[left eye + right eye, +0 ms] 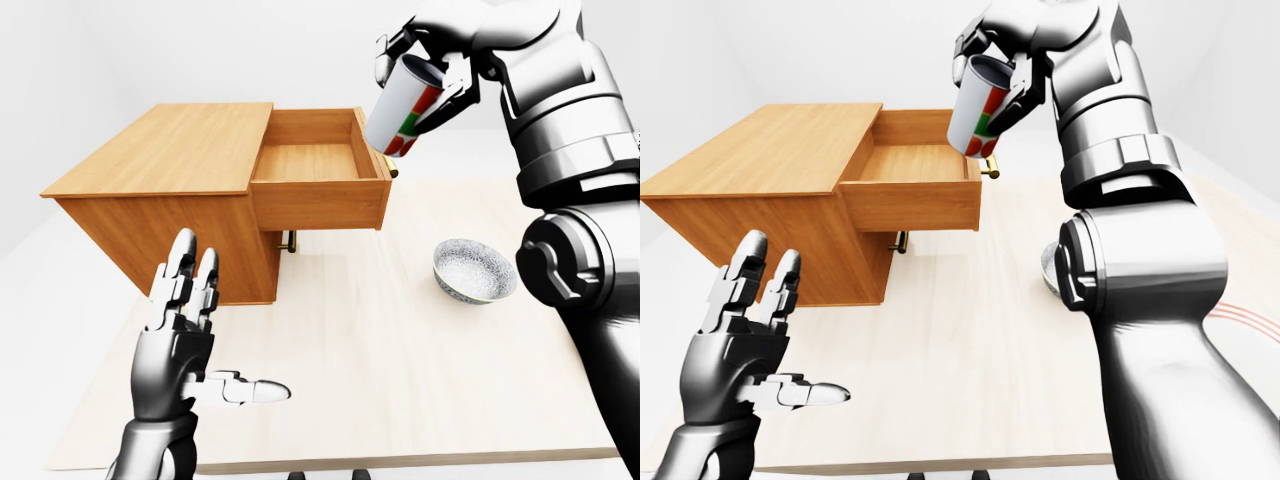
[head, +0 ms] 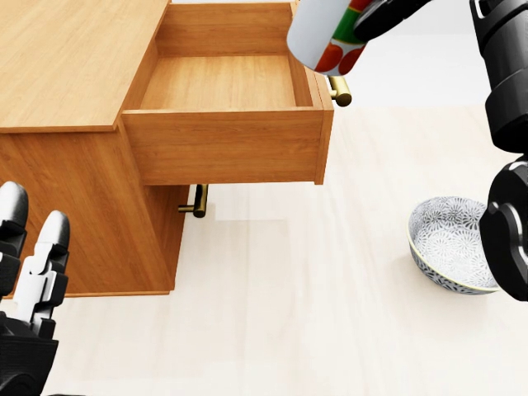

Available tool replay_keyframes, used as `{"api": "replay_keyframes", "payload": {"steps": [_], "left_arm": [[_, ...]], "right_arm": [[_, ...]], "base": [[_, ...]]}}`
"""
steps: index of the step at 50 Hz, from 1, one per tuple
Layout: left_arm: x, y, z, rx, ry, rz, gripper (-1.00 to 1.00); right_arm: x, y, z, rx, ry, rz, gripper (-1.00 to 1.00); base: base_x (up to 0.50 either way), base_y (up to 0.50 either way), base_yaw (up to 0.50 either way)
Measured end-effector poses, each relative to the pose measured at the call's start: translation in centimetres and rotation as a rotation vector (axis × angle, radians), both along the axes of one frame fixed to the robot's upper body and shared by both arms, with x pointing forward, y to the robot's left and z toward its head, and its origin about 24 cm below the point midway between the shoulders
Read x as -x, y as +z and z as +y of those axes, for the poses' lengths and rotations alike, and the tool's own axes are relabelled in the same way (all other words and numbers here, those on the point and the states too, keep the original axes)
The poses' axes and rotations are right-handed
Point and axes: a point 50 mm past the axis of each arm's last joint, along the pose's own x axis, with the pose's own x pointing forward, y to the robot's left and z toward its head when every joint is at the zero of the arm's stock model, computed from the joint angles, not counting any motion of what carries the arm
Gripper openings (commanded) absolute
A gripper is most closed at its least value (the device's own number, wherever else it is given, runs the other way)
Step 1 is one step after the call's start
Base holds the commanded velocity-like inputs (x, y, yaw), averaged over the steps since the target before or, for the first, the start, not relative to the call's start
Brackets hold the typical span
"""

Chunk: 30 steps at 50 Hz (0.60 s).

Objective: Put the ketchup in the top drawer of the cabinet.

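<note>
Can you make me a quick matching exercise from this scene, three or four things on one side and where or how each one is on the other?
Things:
1. ketchup
2. top drawer
3. bowl
4. left hand

States:
A. pulled open, nothing inside
B. open fingers, holding nothing
C. held tilted in the right hand
D. resting on the table, right of the cabinet in the left-eye view

Pairs: 1-C, 2-A, 3-D, 4-B

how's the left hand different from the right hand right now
The left hand is open, fingers spread and empty, low over the table. The right hand is raised near the open top drawer, shut on the ketchup, which it holds tilted. Both are the same metallic five-finger build.
</note>
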Motion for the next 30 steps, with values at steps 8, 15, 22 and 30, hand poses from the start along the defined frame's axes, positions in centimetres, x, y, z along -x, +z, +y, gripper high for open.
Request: {"api": "replay_keyframes", "payload": {"steps": [8,15,22,30], "left_arm": [[-0.2,-0.1,0.0,0.0,0.002,0.002,1.0],[-0.1,0.0,0.1,0.001,0.005,-0.003,1.0],[-0.1,0.0,0.1,0.001,0.006,-0.003,1.0],[-0.2,0.0,0.1,0.002,0.008,-0.004,1.0]], "right_arm": [[0.0,0.0,0.9,0.011,0.014,0.015,-1.0],[0.0,0.1,1.4,0.019,0.023,0.021,-1.0],[0.0,0.1,1.9,0.024,0.028,0.027,-1.0],[-0.2,-0.1,2.3,0.007,0.025,0.019,-1.0]], "base": [[0.0,0.0,0.0],[0.0,0.0,0.0],[0.0,0.0,0.0],[0.0,0.0,0.0]]}}
